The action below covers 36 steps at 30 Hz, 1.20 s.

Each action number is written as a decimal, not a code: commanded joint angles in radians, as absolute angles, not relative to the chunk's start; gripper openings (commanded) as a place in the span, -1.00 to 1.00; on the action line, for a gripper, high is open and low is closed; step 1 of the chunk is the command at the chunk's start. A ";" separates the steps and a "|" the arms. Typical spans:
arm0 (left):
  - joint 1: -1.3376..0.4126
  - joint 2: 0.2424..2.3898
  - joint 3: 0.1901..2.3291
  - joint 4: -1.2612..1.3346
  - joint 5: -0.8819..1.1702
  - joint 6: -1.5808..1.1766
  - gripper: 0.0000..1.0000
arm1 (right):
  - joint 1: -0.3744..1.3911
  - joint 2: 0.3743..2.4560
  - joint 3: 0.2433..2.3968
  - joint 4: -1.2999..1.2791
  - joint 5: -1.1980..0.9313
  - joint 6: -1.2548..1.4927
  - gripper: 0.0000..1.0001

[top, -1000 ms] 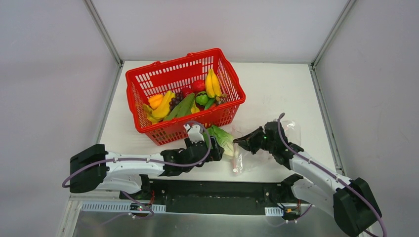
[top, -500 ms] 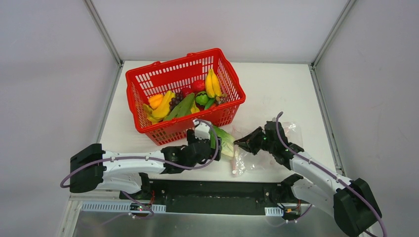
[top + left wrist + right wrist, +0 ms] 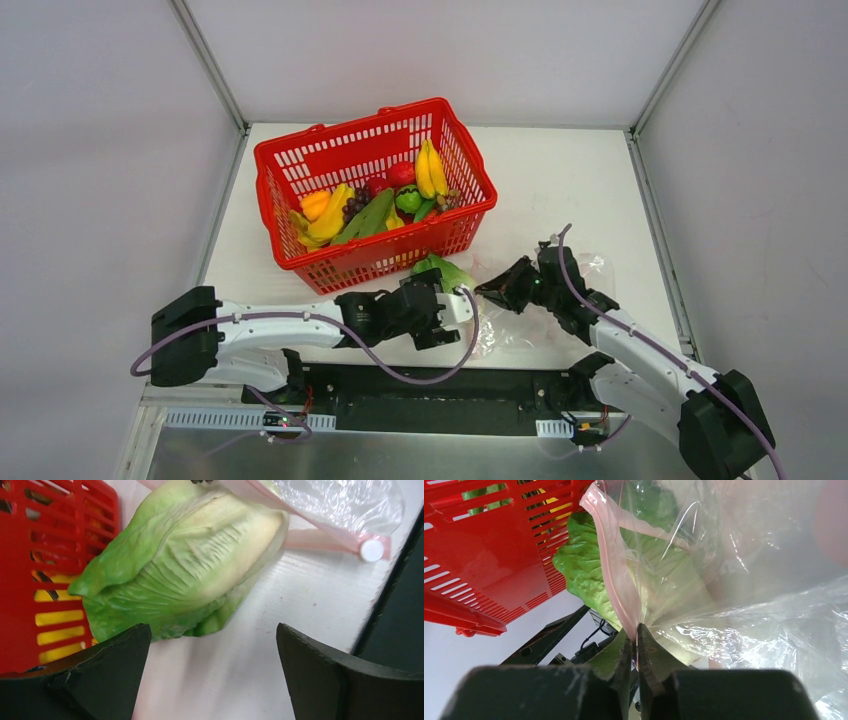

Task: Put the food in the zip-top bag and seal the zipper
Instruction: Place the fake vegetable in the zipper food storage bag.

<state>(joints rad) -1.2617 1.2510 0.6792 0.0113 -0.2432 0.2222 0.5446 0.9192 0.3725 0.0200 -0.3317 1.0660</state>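
Observation:
The green lettuce [image 3: 440, 270] lies on the table between the red basket and the zip-top bag [image 3: 515, 338]. In the left wrist view the lettuce [image 3: 185, 570] is just ahead of my open left gripper [image 3: 214, 645], with nothing between the jaws. My left gripper [image 3: 458, 308] sits beside the lettuce's near side. My right gripper [image 3: 636, 630] is shut on the pink zipper [image 3: 616, 580] and lifts the bag's mouth. Part of the lettuce [image 3: 584, 570] shows through the clear bag [image 3: 749, 580]. A white slider [image 3: 372, 550] sits on the zipper [image 3: 320, 537].
The red basket [image 3: 290, 150] stands just behind the lettuce, holding bananas [image 3: 430, 170], grapes, a red apple and other toy food. Its mesh wall [image 3: 30, 555] is close on my left gripper's left. The black table edge [image 3: 400, 620] lies to its right.
My left gripper turned nearly in place, staying open. The lettuce shifted slightly toward the basket. The right gripper kept holding the bag's mouth in nearly the same place.

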 commanded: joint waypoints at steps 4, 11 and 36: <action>-1.253 1.372 0.783 -0.077 -0.237 0.614 0.98 | 0.541 0.872 0.410 0.005 -0.354 1.030 -0.78; -1.251 1.388 0.736 0.182 -0.326 0.720 0.98 | 0.541 0.864 0.402 0.005 -0.364 1.033 -0.77; -1.186 1.492 0.709 0.269 -0.156 0.739 0.50 | 0.540 0.868 0.376 0.032 -0.381 1.054 -0.76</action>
<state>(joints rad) -1.1896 1.4731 0.7044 0.2367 -0.2035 0.7437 0.5442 0.8692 0.3717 -0.0040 -0.3607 1.0500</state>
